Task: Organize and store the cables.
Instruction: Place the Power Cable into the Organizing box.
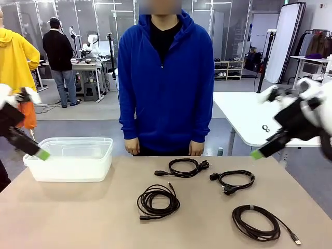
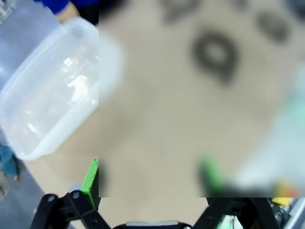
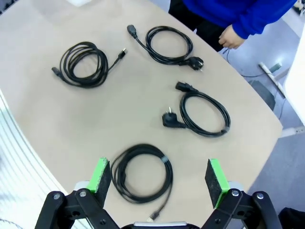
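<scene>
Front view first. Four black cables sit on the desk, all loose on the surface and apart from each other. I'm numbering them for sanity. Coil 1 point(image 1: 182, 167) is at 11 o'clock of the bunch, coil 2 point(image 1: 233, 181) at 2, coil 3 point(image 1: 157, 201) at 8 and coil 4 point(image 1: 257, 222) at 4, near the desk's front edge. A clear plastic tub point(image 1: 72, 158) is off at 9 o'clock from them with no cable in it. The left gripper point(image 1: 37, 150) hangs by the tub's 9 o'clock end, and it isn't touching. The right gripper point(image 1: 259, 153) floats at 3 o'clock, up off the desk point(image 1: 78, 212). A person in a blue hoodie point(image 1: 166, 78) stands at 12.

Left wrist view is half blur. The left gripper point(image 2: 150, 175) is spread wide with nothing in it. The tub point(image 2: 47, 105) is at 10 o'clock, and a fuzzy dark ring at 1 o'clock is probably a coil.

Right wrist view is nice and sharp. The right gripper point(image 3: 157, 175) is wide open and holding nothing, with coil 4 point(image 3: 140, 174) lying on the desk under it. Coil 2 point(image 3: 205, 112) is at 1 o'clock, coil 1 point(image 3: 169, 45) at 12 and coil 3 point(image 3: 83, 64) at 11. The person's hand point(image 3: 232, 37) is at 1 o'clock past the desk edge.
</scene>
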Tool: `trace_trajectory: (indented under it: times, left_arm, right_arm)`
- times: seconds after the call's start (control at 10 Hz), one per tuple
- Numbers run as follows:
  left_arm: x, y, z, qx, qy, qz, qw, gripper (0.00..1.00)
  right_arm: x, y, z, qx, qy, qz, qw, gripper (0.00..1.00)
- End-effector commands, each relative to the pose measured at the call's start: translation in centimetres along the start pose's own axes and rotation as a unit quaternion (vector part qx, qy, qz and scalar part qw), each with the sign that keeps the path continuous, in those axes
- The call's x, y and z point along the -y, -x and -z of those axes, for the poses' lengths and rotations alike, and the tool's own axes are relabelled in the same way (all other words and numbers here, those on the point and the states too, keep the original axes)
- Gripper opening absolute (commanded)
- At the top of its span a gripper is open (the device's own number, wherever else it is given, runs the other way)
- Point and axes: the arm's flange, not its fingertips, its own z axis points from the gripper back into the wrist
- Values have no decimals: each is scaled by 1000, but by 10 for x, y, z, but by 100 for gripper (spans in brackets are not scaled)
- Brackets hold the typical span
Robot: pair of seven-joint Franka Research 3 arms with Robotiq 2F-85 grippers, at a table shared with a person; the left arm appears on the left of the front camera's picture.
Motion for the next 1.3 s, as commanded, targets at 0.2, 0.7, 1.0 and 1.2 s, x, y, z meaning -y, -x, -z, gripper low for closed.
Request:
trace_trajectory:
  times: [0.2,0.7,1.0,1.2]
  left_arm:
    - [-41,65,-47,62,56,20,996,100]
    - [-68,107,-74,74,48,-28,996,100]
    - [-69,113,-75,71,38,-39,996,100]
    - [-69,113,-75,71,38,-39,996,100]
  right_arm:
    - [46,83,-65,30,0,33,999,100]
    - [54,127,-86,61,16,61,996,100]
    - [74,110,-102,52,26,71,996,100]
    - [74,110,-102,52,26,71,996,100]
